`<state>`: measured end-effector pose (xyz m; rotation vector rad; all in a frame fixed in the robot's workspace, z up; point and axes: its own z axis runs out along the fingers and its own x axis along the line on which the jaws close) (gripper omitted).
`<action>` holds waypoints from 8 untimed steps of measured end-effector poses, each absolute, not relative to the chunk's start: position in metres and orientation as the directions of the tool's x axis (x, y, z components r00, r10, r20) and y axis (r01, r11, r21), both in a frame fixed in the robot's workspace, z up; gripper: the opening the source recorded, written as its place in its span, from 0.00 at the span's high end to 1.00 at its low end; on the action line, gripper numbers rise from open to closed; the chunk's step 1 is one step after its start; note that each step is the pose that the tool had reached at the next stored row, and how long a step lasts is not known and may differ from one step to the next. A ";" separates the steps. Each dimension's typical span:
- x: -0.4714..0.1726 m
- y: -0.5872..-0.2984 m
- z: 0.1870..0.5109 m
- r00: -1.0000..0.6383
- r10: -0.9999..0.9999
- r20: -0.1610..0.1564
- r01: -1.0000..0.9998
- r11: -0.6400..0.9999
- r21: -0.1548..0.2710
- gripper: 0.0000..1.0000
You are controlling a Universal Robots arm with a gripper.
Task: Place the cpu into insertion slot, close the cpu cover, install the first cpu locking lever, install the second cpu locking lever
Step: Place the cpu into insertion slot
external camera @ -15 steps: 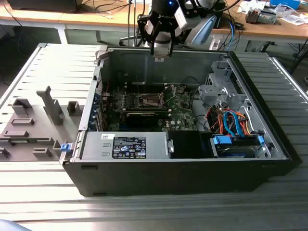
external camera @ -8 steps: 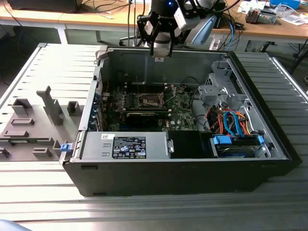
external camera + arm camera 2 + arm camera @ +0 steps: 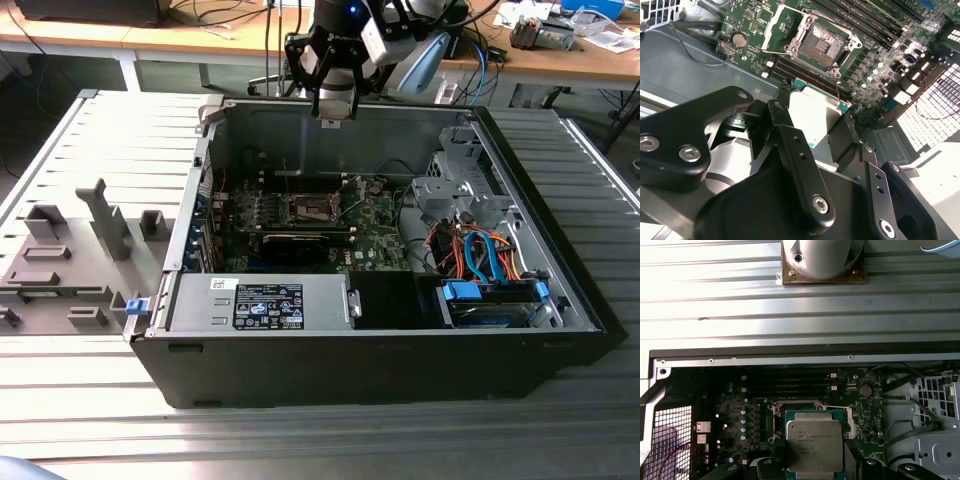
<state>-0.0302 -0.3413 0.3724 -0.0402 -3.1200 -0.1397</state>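
Carrying the cpu toward the insertion slot; first step in hand, nothing seated yet.

Pinching the cpu (image 3: 815, 445) by two opposite edges with the gripper (image 3: 817, 122), hovering above the circuit board in the computer case (image 3: 380, 370), close to the insertion slot (image 3: 822, 45), dark middle bare. Judging seating as calling for squaring chip edges to socket rim. Holding in case: green circuit board (image 3: 380, 225), power supply (image 3: 260, 300) near, orange and blue cables (image 3: 480, 255) at the exterior view's right.

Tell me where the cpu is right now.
In both wrist views the cpu is clamped in the gripper, hanging over the green board close to the empty insertion slot.
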 end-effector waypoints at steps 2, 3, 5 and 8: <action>-0.030 -0.342 0.372 -1.000 0.025 0.019 0.026 0.996 0.089 0.46; -0.030 -0.342 0.372 -1.000 0.025 0.019 0.026 0.996 0.089 0.46; -0.030 -0.342 0.371 -1.000 0.025 0.019 0.026 0.996 0.089 0.46; -0.030 -0.342 0.370 -1.000 0.025 0.019 0.026 0.996 0.089 0.46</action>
